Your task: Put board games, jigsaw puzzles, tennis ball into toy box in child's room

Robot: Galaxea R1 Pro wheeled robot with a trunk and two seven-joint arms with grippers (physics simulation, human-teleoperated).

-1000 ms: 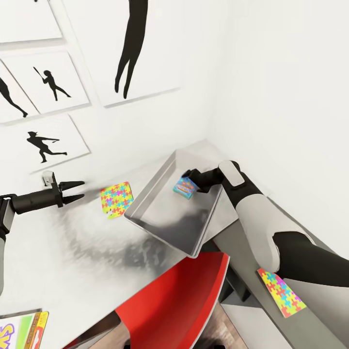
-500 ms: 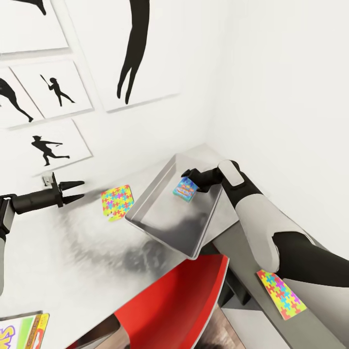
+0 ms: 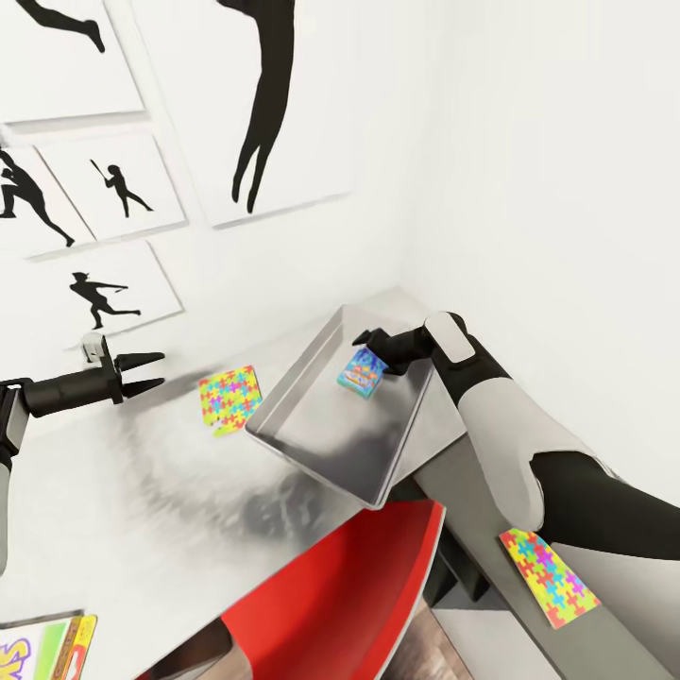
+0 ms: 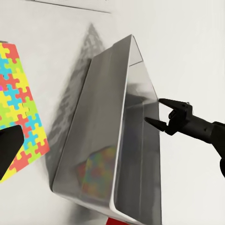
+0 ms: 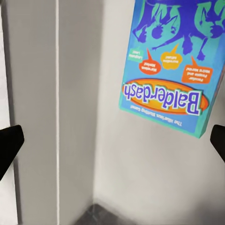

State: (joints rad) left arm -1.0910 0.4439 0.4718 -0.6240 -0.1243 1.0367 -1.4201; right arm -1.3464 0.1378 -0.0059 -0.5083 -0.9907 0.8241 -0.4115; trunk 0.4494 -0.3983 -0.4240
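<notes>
Currently the blue board game is sitting tilted inside the toy box on the worktop, w/ right end effector spread wide just above it, not gripping. Left end effector is hovering open, empty, near a jigsaw puzzle. 2nd puzzle is lying on the lower section.

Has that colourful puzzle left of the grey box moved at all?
No. The puzzle keeps its place beside the toy box; the whole view shifted together, so the camera moved.
</notes>
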